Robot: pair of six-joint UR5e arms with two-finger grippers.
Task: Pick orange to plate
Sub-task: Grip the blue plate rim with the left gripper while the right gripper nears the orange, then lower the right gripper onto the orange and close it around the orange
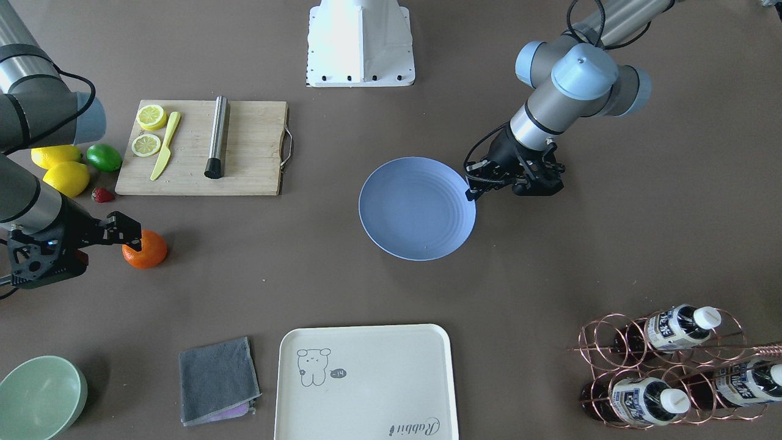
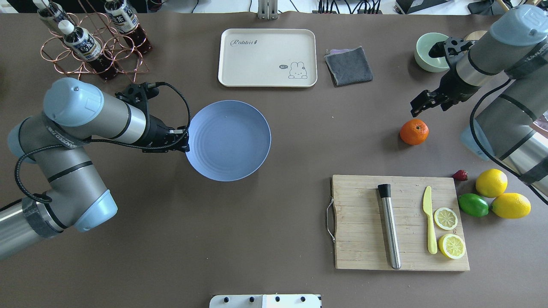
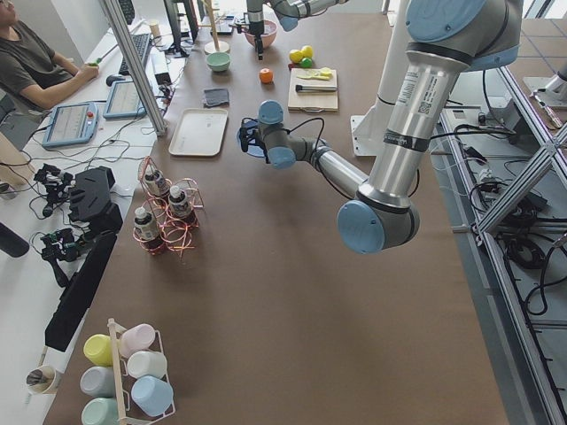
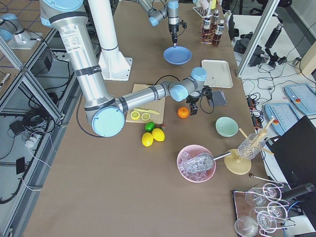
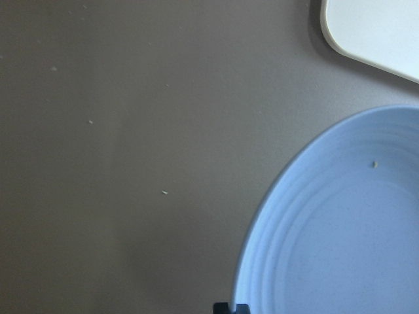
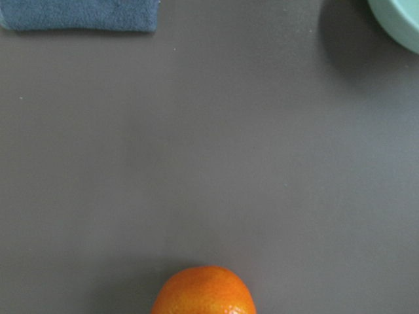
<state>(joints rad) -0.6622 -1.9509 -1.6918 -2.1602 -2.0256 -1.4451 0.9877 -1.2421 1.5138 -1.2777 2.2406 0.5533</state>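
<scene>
The orange [image 1: 146, 250] [image 2: 414, 131] sits on the brown table, apart from the cutting board. My right gripper [image 1: 129, 232] [image 2: 418, 106] hovers just beside and above it, open, with nothing between its fingers. The right wrist view shows the orange [image 6: 204, 292] at the bottom edge and no fingers. The pale blue plate [image 1: 417, 208] [image 2: 229, 140] is held bare above the middle of the table. My left gripper [image 1: 471, 192] [image 2: 185, 145] is shut on the plate's rim [image 5: 262, 229].
A wooden cutting board [image 2: 364, 222] carries a metal cylinder, a yellow knife and lemon slices. Two lemons [image 2: 491, 182], a lime [image 2: 473, 205] and a strawberry lie beside it. Along the far side stand a cream tray [image 2: 267, 57], a grey cloth [image 2: 349, 65], a green bowl [image 2: 428, 57] and a bottle rack [image 2: 92, 47].
</scene>
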